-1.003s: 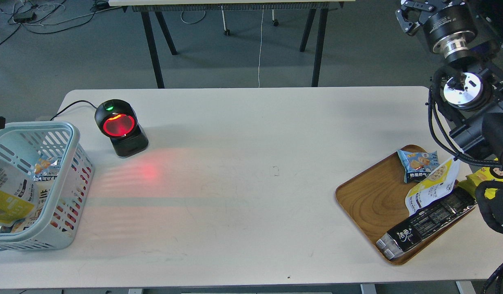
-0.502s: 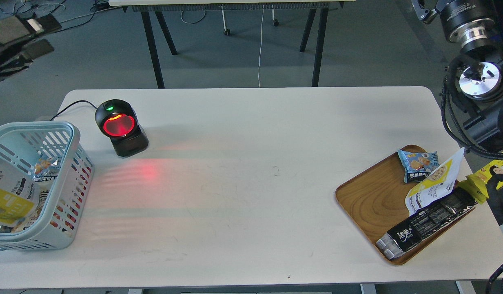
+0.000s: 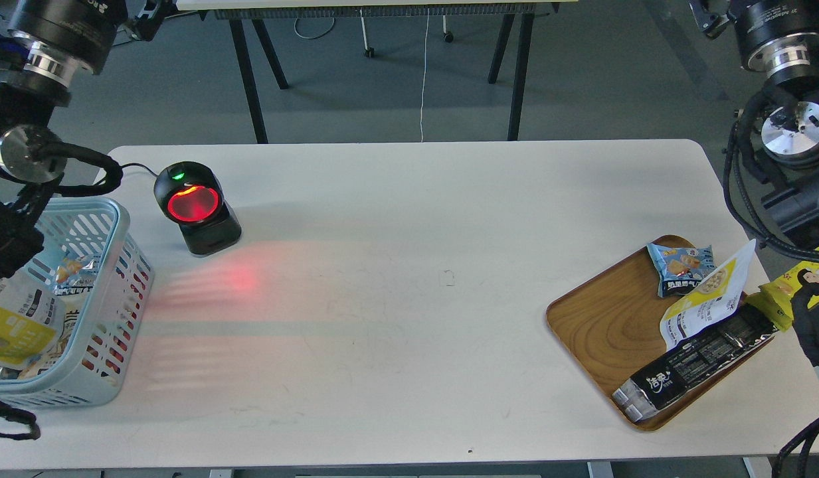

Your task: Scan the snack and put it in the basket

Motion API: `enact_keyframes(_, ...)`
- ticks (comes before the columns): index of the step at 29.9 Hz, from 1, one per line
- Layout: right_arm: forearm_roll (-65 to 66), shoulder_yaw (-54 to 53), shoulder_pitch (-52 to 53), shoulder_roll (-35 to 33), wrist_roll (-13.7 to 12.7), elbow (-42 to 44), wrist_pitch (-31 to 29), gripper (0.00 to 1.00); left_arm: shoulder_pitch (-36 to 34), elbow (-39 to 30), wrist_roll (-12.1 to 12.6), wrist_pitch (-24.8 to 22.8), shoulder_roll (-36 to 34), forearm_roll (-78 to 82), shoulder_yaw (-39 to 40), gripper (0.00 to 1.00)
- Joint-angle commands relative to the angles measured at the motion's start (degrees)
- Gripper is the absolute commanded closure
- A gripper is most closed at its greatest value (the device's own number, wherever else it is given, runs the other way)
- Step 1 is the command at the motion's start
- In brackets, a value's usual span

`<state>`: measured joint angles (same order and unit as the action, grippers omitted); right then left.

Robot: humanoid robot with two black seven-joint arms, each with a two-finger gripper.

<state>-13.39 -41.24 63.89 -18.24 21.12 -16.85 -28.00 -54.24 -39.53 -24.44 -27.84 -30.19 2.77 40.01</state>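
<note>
The light blue basket [image 3: 120, 265] stands at the near left of the white table [image 3: 409, 219], partly cut off by the view's left edge. Inside it, against the left edge, lies the snack [image 3: 14, 325] — white top with dark print, yellow lower part — tilted among other packets, one of them a small blue-and-orange one [image 3: 74, 272] farther in. The robot's left arm [image 3: 30, 99] comes down over the far left corner of the basket; its thick joints and a dark cable loop show, but its gripper cannot be made out, so whether its jaws are apart or closed cannot be told.

Just right of the basket, toward the far side, the black scanner [image 3: 195, 206] glows red from its round window, with a green dot on top and a red patch of light on the table in front of it. Its black cord runs off to the left.

At the near right sits a wooden tray [image 3: 602, 318]. On its far end lies a small blue packet [image 3: 680, 267]; a white pouch with a yellow corner [image 3: 705, 302] leans beside it, and a long black packet [image 3: 695, 362] lies along the tray's near edge, its near end on the rim. A yellow packet [image 3: 791, 292] lies just off the tray to the right.

The right arm [image 3: 784, 86] rises along the right edge of the view — its gripper passes out of view at the top.
</note>
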Motion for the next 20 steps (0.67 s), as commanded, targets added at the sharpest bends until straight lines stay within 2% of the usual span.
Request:
enact_keyframes(1, -0.05, -2.27, -1.65, 2.06, -0.11, 0.24, 0.00, 0.01, -0.08, 9.44, 4.57, -0.16, 7.85, -3.20, 5.94, 0.02)
enact_keyframes(5, -0.05, -3.85, -3.85, 4.26, -0.46, 0.15, 0.00, 0.02, 0.01, 13.07, 5.63, -0.16, 11.99, -4.70, 8.32, 0.01)
enact_keyframes(9, -0.05, -3.94, -4.74, 5.67, -2.49, 0.15, 0.00, 0.01, 0.10, 13.07, 5.63, -0.16, 13.75, -7.34, 8.32, 0.01)
enact_keyframes(20, 0.12, -2.71, -3.86, 6.29, -2.49, -0.03, 0.00, 0.01, 0.28, 12.46, 4.93, -0.16, 13.93, -8.31, 8.32, 0.01)
